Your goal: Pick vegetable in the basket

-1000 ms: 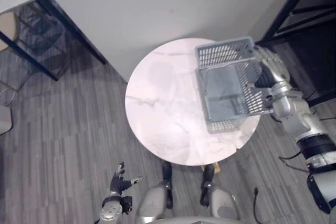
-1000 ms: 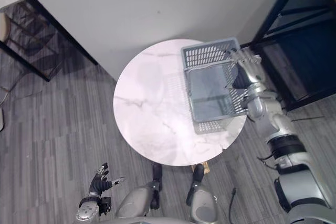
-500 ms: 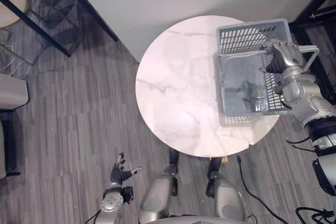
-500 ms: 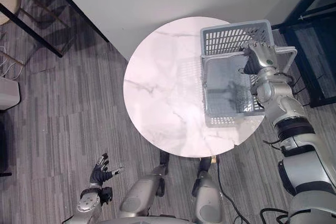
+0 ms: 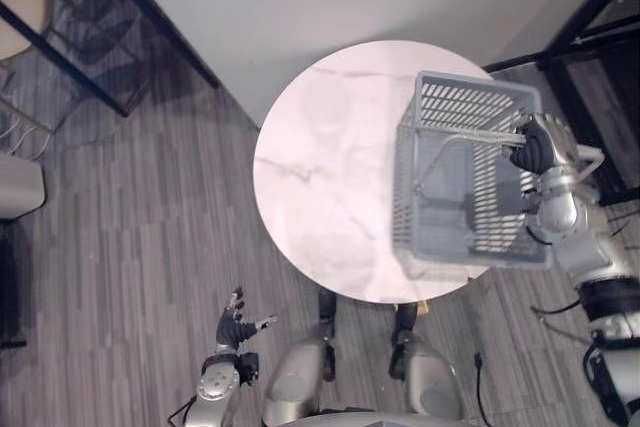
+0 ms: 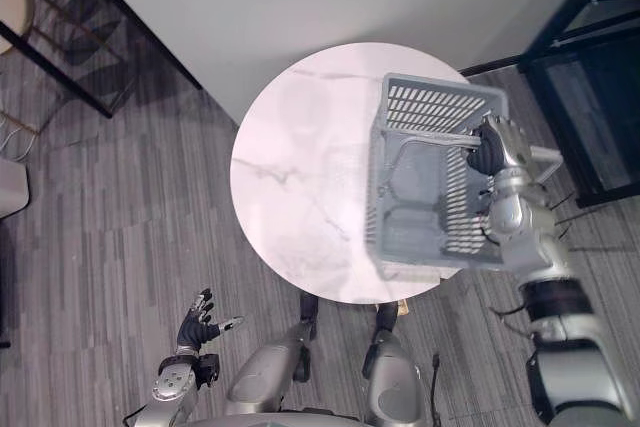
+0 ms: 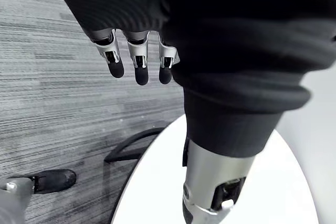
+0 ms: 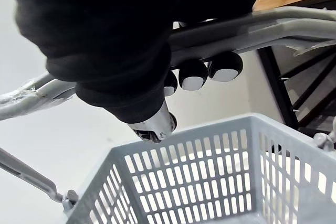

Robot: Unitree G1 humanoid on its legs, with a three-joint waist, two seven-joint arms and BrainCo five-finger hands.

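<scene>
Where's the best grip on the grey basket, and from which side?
The wire handle, mid-span, from above. It stands over the open top, thin enough to wrap; the wide slatted walls offer no hold. The right hand's fingers curl round it there.

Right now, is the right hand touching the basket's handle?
Touching. The right wrist view shows the right hand curled round the grey handle of the basket, fingers wrapped over the bar.
</scene>
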